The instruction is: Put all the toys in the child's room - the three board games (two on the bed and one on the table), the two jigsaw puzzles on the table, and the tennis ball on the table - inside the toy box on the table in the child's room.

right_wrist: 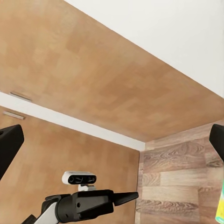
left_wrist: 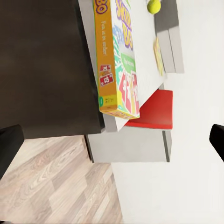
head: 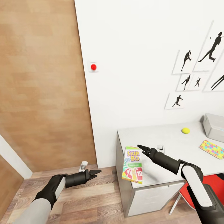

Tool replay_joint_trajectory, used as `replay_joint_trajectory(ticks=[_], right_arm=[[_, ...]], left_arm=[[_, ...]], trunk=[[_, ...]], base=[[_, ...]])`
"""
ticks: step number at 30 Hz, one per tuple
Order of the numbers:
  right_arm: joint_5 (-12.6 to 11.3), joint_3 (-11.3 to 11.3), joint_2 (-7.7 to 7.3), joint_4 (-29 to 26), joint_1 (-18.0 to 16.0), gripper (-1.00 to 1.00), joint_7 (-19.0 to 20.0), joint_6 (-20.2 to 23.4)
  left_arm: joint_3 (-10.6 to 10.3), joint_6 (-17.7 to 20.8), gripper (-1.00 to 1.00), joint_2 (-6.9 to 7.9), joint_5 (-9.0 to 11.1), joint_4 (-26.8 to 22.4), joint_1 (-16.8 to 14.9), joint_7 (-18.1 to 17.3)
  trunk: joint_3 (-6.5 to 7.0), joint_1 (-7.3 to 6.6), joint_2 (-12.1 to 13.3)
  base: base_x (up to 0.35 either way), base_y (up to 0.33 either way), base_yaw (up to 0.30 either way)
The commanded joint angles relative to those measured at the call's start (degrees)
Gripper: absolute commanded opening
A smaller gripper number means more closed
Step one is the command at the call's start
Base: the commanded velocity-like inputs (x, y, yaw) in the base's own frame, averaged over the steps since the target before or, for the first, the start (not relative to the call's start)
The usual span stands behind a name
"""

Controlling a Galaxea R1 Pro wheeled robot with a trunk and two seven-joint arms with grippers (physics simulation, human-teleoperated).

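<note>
Skip-Bo board game [head: 133,165] on table [head: 168,137] edge | just beside right pincer [head: 140,149], open, empty | left pincer [head: 97,173] open

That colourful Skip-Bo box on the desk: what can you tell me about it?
The Skip-Bo board game is a flat cardboard-looking box, green and yellow on top with red numbered cards printed below and an orange side. It lies closed, face up, at the table's near corner, one end overhanging the edge. Nothing grips it; the right gripper hovers beside it.
</note>
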Motion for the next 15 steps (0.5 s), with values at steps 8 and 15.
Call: replay_joint_trajectory(ticks=[8,15], right_arm=[[0.15,-0.16,-0.04,0.0,-0.05,1.0,0.45,0.33],[0.11,-0.24,-0.08,0.0,-0.05,1.0,0.53,0.39]], left_arm=[[0.12,0.61,1.0,-1.54,-0.03,0.12,-0.04,0.22],[0.12,0.61,1.0,-2.38,-0.14,0.21,-0.04,0.3]], trunk=[[-0.08,0.02,-0.07],[-0.26,0.24,-0.47]], base=[[0.009,0.009,0.0],[0.0,0.0,0.0]])
